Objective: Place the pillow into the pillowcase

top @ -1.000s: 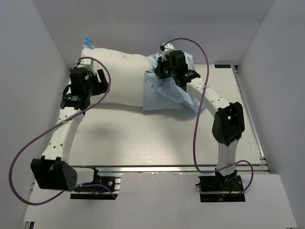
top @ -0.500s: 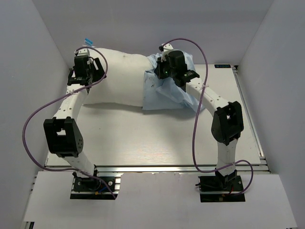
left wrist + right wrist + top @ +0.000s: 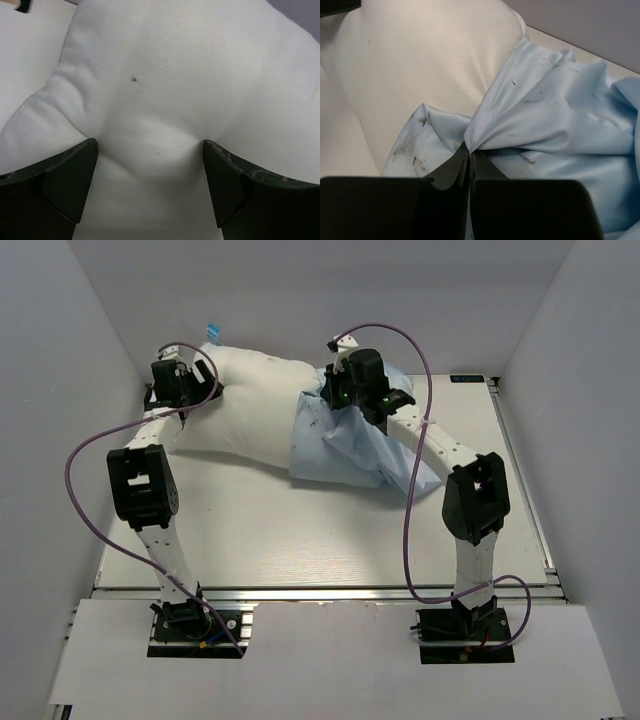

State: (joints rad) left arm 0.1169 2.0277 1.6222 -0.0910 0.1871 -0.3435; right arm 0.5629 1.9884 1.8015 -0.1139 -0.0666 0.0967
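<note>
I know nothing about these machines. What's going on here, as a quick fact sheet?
pillow: white, plump, mostly uncovered
pillowcase: light blue, wrinkled, over the pillow's right end only
left jaws: apart, pressed into the pillow's left end
right jaws: shut on a fold of the pillowcase's rim
progress: most of the pillow not yet inside

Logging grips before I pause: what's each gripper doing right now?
Left gripper: open, pressed into the pillow.
Right gripper: closed on the pillowcase edge.
</note>
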